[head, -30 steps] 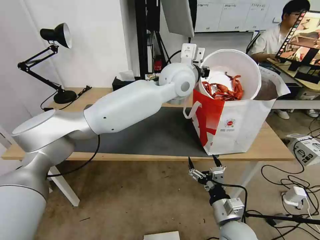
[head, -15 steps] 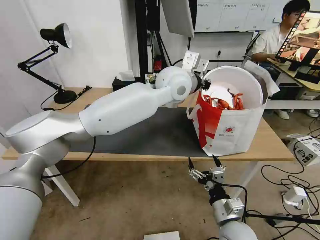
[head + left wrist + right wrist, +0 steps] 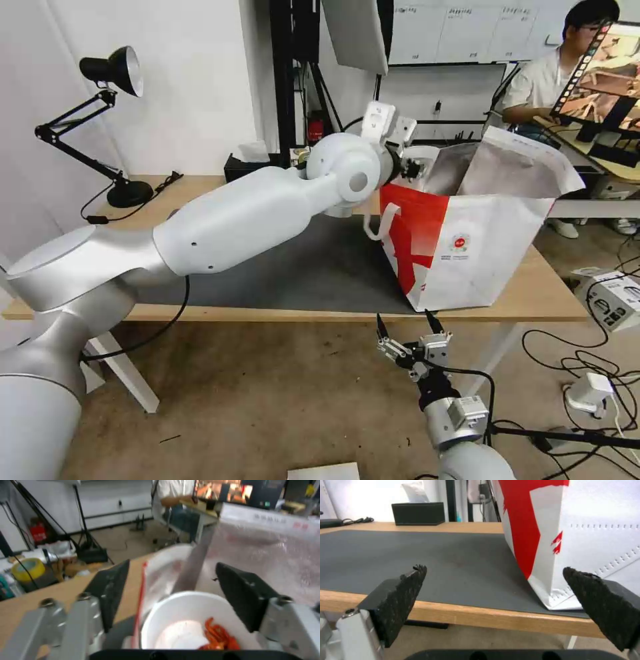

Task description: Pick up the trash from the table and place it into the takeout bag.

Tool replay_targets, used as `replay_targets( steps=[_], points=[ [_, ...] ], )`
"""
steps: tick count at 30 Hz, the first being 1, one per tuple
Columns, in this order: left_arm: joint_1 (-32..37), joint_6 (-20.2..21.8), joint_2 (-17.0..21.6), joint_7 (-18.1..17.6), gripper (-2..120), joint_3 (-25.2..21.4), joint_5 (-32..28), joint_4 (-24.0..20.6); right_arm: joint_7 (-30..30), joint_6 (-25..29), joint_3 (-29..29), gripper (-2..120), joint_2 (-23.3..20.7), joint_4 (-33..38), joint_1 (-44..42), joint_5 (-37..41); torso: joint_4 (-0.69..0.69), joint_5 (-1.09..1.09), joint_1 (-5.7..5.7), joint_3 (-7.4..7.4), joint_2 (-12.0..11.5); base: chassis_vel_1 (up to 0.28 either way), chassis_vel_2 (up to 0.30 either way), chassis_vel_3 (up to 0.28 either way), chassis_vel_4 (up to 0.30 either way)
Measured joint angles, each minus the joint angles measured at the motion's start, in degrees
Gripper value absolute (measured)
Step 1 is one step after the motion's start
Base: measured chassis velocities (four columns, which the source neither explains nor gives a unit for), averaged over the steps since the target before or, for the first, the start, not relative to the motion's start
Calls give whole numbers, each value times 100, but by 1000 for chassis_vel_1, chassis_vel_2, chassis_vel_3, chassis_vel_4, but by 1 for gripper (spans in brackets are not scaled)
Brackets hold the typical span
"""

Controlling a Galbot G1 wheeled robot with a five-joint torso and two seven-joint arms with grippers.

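I'm watching my left gripper (image 3: 170, 590) hanging spread apart over the takeout bag (image 3: 480, 253), the white bowl (image 3: 186, 622) lying inside it. My right gripper (image 3: 407, 327) is waiting, jaws apart, in front of the table (image 3: 547, 293) edge.

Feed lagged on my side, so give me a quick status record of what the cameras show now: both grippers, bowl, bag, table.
left gripper: open, at the bag's mouth, above the bowl
right gripper: open, holding nothing, parked in front of the table's front edge
bowl: white, red-orange shells inside, lying in the bag, released
bag: white and red, foil-lined, upright on the table's right end
table: wood top with a dark grey mat
tissue box: black, at the back edge
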Motion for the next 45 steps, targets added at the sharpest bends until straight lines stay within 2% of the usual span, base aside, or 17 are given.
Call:
replay_targets(
  steps=[1,4,7,12,15,16,18,19,22,23,26,27,29,34,37,41,45],
  points=[
    [0,0,0,0,76,0,0,0,0,0,0,100,0,0,0,0,0,0,0,0,0,0,0,0,0],
    [157,-142,282,144,91,-165,113,-302,0,0,0,100,0,0,0,0,0,0,0,0,0,0,0,0,0],
    [260,-238,428,255,99,-203,227,-446,0,0,0,100,0,0,0,0,0,-1,0,0,0,0,0,0,0],
    [415,-564,657,489,100,-221,462,-606,0,0,0,100,0,0,0,0,0,-1,0,0,0,0,0,0,0],
    [551,-1049,885,775,100,-218,771,-706,1,0,0,100,0,0,0,0,-1,0,0,0,0,0,0,0,0],
    [551,-1049,885,775,100,-218,771,-706,1,0,0,100,0,0,0,0,-1,0,0,0,0,0,0,0,0],
    [690,-1484,1080,995,100,-211,1000,-747,0,0,0,100,0,0,0,0,-1,0,0,0,0,0,0,0,0],
    [690,-1484,1080,995,100,-211,1000,-747,0,0,0,100,0,0,0,0,-1,0,0,0,0,0,0,0,0],
    [936,-1964,1336,1218,100,-279,1248,-803,0,0,0,100,0,0,0,0,-1,0,0,0,0,0,0,0,0],
    [936,-1964,1336,1218,100,-279,1248,-803,0,0,0,100,0,0,0,0,-1,0,0,0,0,0,0,0,0],
    [1282,-2483,1641,1543,100,-419,1461,-873,0,0,0,100,0,-1,0,0,0,-1,0,0,0,0,0,0,0],
    [1282,-2483,1641,1543,100,-419,1461,-873,0,0,0,100,0,-1,0,0,0,-1,0,0,0,0,0,0,0],
    [1623,-2694,1812,1657,100,-612,1508,-977,0,0,0,100,0,0,0,0,0,-1,0,0,0,0,0,0,0],
    [2066,-2843,2004,1740,100,-887,1592,-1108,0,0,0,100,0,0,0,0,-1,-1,0,0,0,0,0,0,0],
    [2749,-2958,2284,1802,100,-1404,1787,-1324,0,0,0,100,0,0,0,0,0,-1,0,0,0,0,0,0,0],
    [3171,-3042,2414,1871,100,-1757,1948,-1384,0,0,0,100,0,0,0,0,-1,-1,0,0,1,0,0,0,0],
    [3938,-3072,2611,2022,100,-2304,2173,-1564,1,0,0,100,1,0,0,0,-2,-1,1,0,0,0,0,0,0]
  ],
)
